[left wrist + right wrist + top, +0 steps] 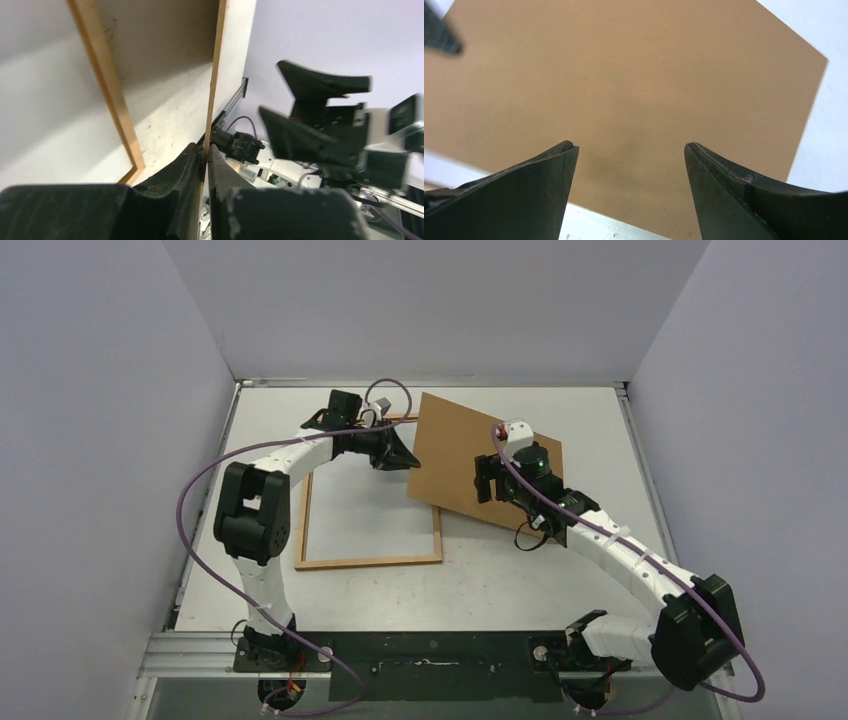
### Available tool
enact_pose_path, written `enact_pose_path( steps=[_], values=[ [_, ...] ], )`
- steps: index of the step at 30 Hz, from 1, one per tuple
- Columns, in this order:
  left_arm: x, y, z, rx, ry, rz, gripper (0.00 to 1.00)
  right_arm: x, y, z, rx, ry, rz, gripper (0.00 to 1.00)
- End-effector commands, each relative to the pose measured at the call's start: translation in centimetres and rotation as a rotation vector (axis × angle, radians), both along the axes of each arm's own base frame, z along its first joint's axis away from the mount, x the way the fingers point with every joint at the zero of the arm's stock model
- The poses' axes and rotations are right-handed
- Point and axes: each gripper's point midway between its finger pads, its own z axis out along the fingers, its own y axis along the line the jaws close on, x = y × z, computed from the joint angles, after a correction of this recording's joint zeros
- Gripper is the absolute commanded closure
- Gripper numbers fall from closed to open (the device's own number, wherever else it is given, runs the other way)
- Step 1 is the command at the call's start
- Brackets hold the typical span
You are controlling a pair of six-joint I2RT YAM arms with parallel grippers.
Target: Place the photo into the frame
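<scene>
The frame (370, 561) of orange-brown wood lies flat on the table at left of centre; one rail shows in the left wrist view (107, 90). The photo does not show in any view. My left gripper (408, 462) is shut on the left edge of the brown fibreboard backing panel (450, 455) and holds it tilted over the frame's right far corner. In the left wrist view the gripper (206, 150) pinches the panel's thin edge (216, 75). My right gripper (484, 480) is open and empty just above the panel's middle (624, 75), with its jaws (630, 146) wide apart.
The white table (560, 580) is walled at the back and on both sides. The panel's right end rests near the right arm's wrist. Both arms' purple cables (200, 480) loop over the table.
</scene>
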Motion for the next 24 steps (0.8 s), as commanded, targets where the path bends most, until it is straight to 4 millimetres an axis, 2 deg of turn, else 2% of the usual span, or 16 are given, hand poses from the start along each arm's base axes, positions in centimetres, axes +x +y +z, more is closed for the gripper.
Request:
enact_pose_path(
  steps=[1, 7, 9, 14, 20, 24],
  values=[
    [1.5, 1.6, 6.7, -0.045, -0.028, 0.08, 1.0, -1.0, 4.5, 6.4, 0.114, -0.311, 0.32, 0.2],
    [1.5, 2.3, 9.5, -0.052, -0.031, 0.11, 1.0, -2.9, 6.3, 7.8, 0.006, -0.415, 0.464, 0.21],
    [1.6, 2.4, 10.4, -0.06, -0.041, 0.121, 1.0, -3.7, 7.3, 7.5, -0.059, -0.43, 0.517, 0.21],
    [1.9, 2.7, 12.0, -0.081, -0.069, 0.136, 1.0, -5.1, 9.0, 5.3, -0.224, -0.43, 0.595, 0.22],
    [1.9, 3.3, 11.8, -0.077, -0.07, 0.145, 1.0, -4.1, 7.3, 2.7, -0.408, -0.424, 0.551, 0.23],
    [1.9, 3.4, 12.4, -0.085, -0.076, 0.146, 1.0, -3.3, 6.7, 1.7, -0.528, -0.44, 0.555, 0.24]
  ],
)
